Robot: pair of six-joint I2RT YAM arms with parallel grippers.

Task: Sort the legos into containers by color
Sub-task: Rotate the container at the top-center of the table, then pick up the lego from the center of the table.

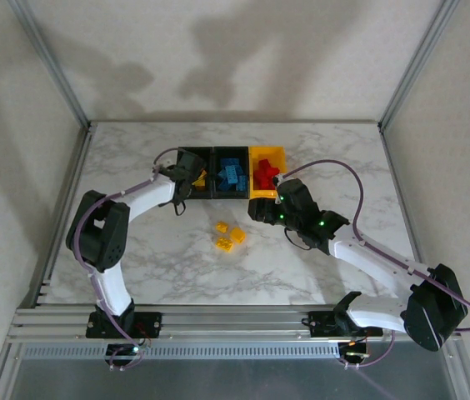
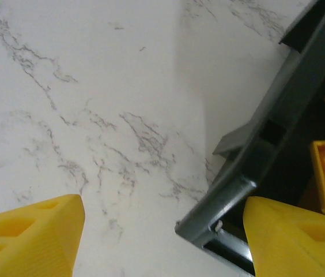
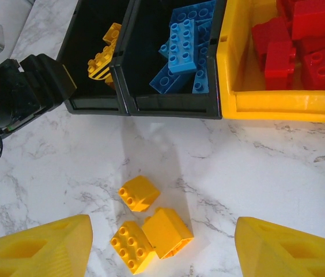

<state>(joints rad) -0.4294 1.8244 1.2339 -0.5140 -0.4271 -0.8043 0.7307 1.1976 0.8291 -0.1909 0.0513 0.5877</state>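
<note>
Right tool [image 1: 257, 212] hangs wide and empty, three loose yellow legos [image 3: 148, 228] on the worktop [image 1: 135, 267] just ahead of it; left tool [image 1: 192, 177], spread too, sits farther off.

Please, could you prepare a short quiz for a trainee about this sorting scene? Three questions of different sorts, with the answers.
1. True or false: the red legos lie in the yellow bin.
2. How many yellow legos lie loose on the table?
3. What colour are the legos in the middle black bin? A) red B) blue C) yellow

Key: 1 true; 2 three; 3 B.
</note>
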